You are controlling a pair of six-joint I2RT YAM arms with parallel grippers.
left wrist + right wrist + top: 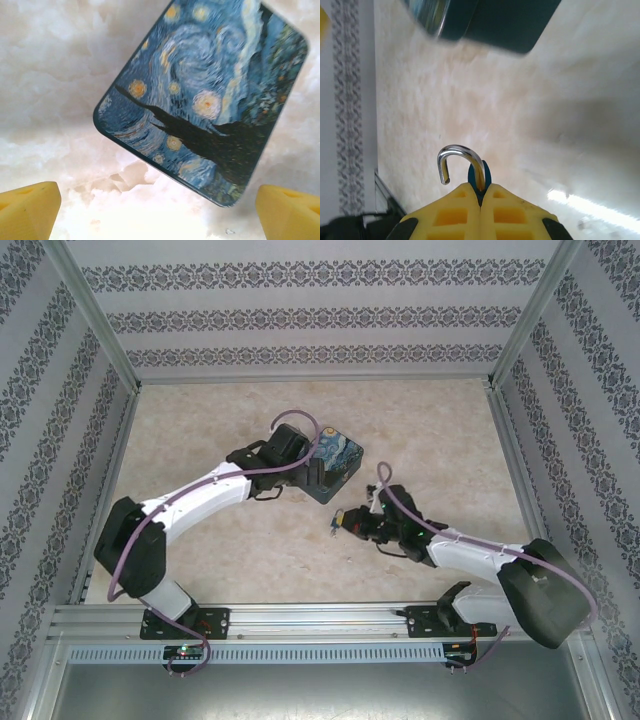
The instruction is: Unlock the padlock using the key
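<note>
Clenching the padlock (pixel 481 174) in my right gripper (pixel 481 192), I held its shackle pointing forward toward the painted box (pixel 210 100); my left gripper (pixel 160 212), spread open, hovered directly above that box.

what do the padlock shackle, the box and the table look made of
The padlock has a polished metal shackle, judging by its silvery mirror-like glare. The box looks like printed tin, maybe plastic: smooth, slightly glossy lid, rounded corners. The table shows a marble pattern; real stone or a print, I cannot tell.
</note>
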